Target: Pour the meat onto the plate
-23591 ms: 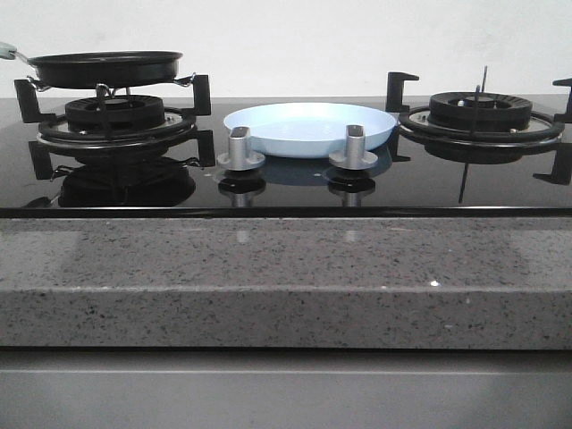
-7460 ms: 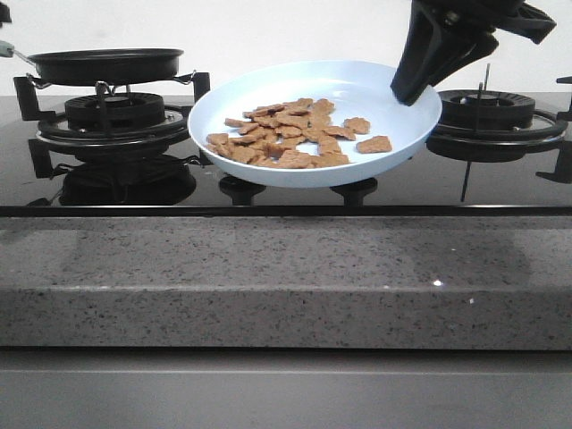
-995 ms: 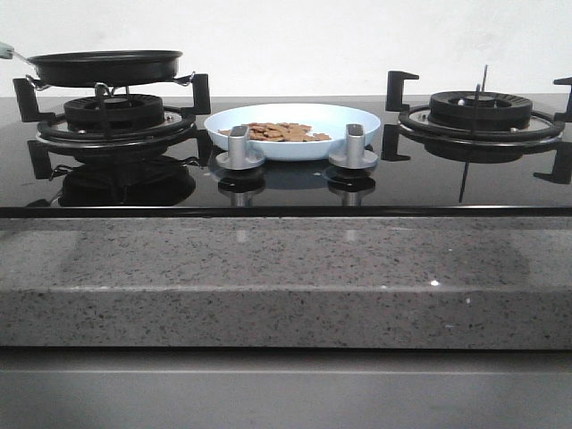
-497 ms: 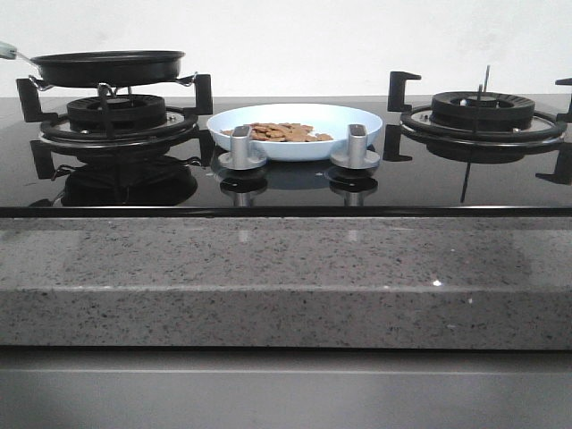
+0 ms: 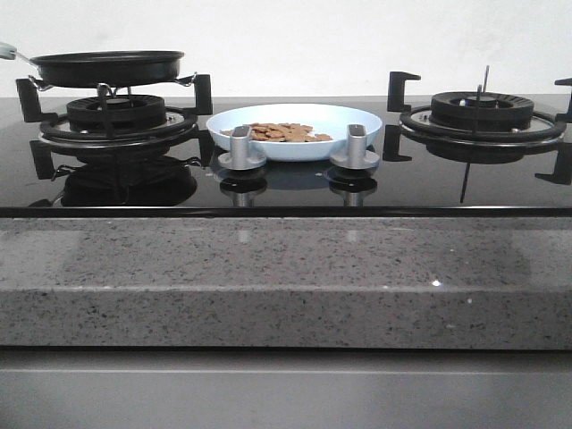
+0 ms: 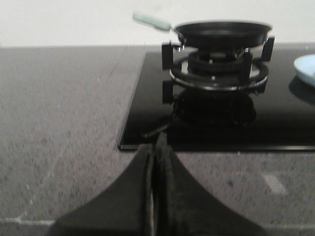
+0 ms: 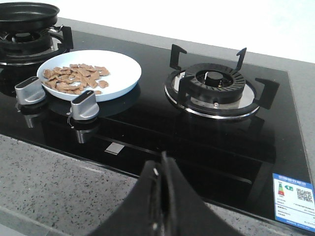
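The pale blue plate (image 5: 357, 125) sits on the black glass hob between the two burners, behind the two silver knobs. The meat (image 5: 281, 132) lies in it as a loose pile of reddish-brown pieces. The plate (image 7: 123, 73) and meat (image 7: 74, 78) also show in the right wrist view; only the plate's edge (image 6: 306, 69) shows in the left wrist view. My left gripper (image 6: 154, 147) is shut and empty over the grey counter by the hob's left front corner. My right gripper (image 7: 162, 164) is shut and empty over the hob's front edge, near the right burner. Neither gripper shows in the front view.
A black frying pan (image 5: 107, 67) with a pale green handle (image 6: 150, 20) stands on the left burner (image 5: 116, 116). The right burner (image 5: 483, 112) is bare. Two silver knobs (image 5: 241, 147) (image 5: 355, 147) stand in front of the plate. A speckled grey counter (image 5: 286, 277) runs along the front.
Over the last second nothing has visibly changed. Earlier the plate was empty, then my right gripper held it tilted with meat in it; it is back on the hob and released.
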`<state>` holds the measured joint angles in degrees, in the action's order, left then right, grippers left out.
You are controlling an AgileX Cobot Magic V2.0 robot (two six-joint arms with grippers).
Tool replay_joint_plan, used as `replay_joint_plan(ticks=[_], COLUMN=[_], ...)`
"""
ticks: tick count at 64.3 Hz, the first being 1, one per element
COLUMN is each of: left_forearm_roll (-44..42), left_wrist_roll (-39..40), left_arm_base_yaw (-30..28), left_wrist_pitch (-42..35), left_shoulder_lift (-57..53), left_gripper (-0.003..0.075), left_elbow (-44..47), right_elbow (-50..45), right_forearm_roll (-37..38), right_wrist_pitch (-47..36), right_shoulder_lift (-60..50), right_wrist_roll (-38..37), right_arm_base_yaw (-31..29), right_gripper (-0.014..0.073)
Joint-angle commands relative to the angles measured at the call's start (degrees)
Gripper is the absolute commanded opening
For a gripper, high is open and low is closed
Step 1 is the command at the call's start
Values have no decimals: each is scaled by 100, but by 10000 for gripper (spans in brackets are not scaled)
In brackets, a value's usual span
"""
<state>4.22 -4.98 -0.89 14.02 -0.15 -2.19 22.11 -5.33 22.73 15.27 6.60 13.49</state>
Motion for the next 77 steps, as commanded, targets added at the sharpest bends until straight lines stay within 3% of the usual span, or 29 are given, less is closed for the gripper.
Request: replay_joint_plan(ticks=[1, 5, 8, 77], left_forearm_roll=[49, 49, 94, 205], left_wrist_roll=[59, 59, 59, 59], left_arm_base_yaw=[46, 46, 46, 46], left_wrist_pitch=[-826, -1157, -911, -951], left_shoulder_lift=[-111, -111, -111, -100], left_gripper=[-20, -20, -20, -20], left_elbow=[86, 294, 263, 274], right_elbow=[149, 149, 149, -29], right_forearm_roll=[-20, -20, -20, -155], right_wrist_pitch=[-510, -510, -510, -773], right_shoulder_lift=[42, 42, 42, 9], right_wrist_roll=[19, 19, 19, -53], right_arm_base_yaw=[-6, -6, -6, -35], right_gripper=[-60, -60, -60, -60])
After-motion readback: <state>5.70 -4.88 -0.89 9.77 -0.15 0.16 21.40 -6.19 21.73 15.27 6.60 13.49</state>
